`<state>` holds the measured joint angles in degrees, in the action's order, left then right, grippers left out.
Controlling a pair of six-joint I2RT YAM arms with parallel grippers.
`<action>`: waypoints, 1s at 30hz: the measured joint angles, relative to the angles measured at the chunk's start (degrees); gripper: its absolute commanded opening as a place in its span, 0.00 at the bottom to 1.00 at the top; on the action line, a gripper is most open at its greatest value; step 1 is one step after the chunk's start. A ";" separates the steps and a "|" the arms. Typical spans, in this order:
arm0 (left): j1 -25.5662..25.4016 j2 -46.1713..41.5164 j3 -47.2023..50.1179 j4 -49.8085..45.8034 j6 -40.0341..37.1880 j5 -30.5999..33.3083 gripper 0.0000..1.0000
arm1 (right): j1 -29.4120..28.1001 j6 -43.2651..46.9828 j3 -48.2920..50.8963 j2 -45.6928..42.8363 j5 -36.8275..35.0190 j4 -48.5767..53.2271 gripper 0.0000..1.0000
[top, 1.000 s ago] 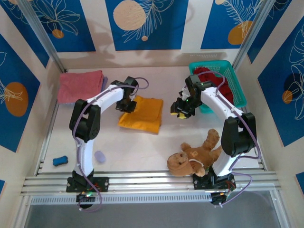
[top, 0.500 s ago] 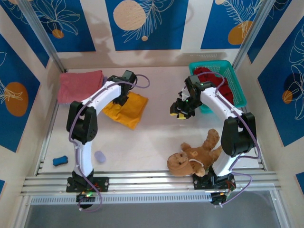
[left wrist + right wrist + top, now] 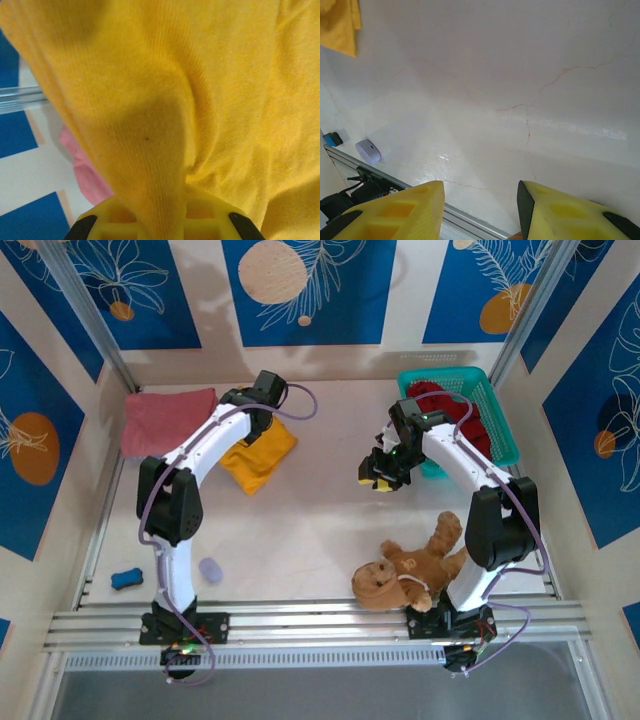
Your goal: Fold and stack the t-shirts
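Upper left, the left tool is clamped on the mustard-orange t-shirt beside the salmon-pink t-shirt, likely for stacking there; the right tool hangs mid-frame, fingers apart, empty.

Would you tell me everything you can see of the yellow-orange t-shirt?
The yellow-orange t-shirt is plain, soft, finely knit cloth, folded into a compact, straight-edged packet. The shut left gripper pinches one edge and it drapes down from there. It is over the far left of the table, just right of the pink shirt; whether they touch is unclear.
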<state>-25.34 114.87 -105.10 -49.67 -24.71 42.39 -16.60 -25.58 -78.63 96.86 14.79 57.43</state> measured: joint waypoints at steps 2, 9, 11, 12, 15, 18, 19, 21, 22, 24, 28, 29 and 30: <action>0.02 0.00 -1.60 -0.17 -1.03 0.35 0.00 | -0.04 0.00 -0.46 0.00 0.00 0.28 0.45; 0.31 0.00 -8.09 -1.29 -3.50 1.16 0.00 | -0.04 0.02 -2.01 -0.02 0.00 0.28 0.46; 0.66 0.02 -10.99 -2.80 -3.54 1.11 0.00 | -0.04 0.02 -2.01 -0.02 0.00 0.31 0.46; 0.85 0.02 -12.26 -3.41 -3.54 1.14 0.00 | -0.04 0.02 -2.03 -0.02 0.00 0.31 0.46; 1.46 0.02 -16.04 -4.37 -3.85 1.20 0.00 | -0.04 0.04 -2.05 -0.02 0.00 0.31 0.46; 1.79 0.04 -18.03 -5.25 -4.63 1.38 0.00 | -0.04 0.09 -2.05 -0.02 0.00 0.31 0.46; 1.86 0.07 -18.71 -5.70 -4.90 1.40 0.00 | -0.02 0.24 -2.05 -0.02 0.00 0.31 0.46; 2.03 0.13 -19.96 -6.32 -5.46 1.44 0.00 | 0.02 0.46 -2.05 -0.02 0.00 0.33 0.46; 2.23 0.13 -20.65 -6.62 -5.46 1.42 0.00 | 0.02 0.48 -2.05 -0.02 0.00 0.35 0.46; 2.73 0.13 -21.75 -7.02 -5.42 1.42 0.00 | 0.13 0.68 -2.05 -0.02 0.02 0.37 0.46; 4.11 0.13 -23.67 -8.13 -4.48 1.40 0.00 | 0.15 1.03 -2.40 -0.02 0.00 0.76 0.47; 4.50 0.11 -24.06 -8.39 -3.85 1.40 0.00 | 0.20 1.16 -2.84 -0.02 0.00 1.01 0.47; 4.83 0.13 -24.28 -8.52 -3.30 1.40 0.00 | 0.24 1.31 -3.26 -0.02 0.00 1.14 0.47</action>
<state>-20.51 115.00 -129.38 -58.19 -28.01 43.79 -16.36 -24.27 -81.89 96.84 14.79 58.57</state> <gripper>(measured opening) 0.059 0.465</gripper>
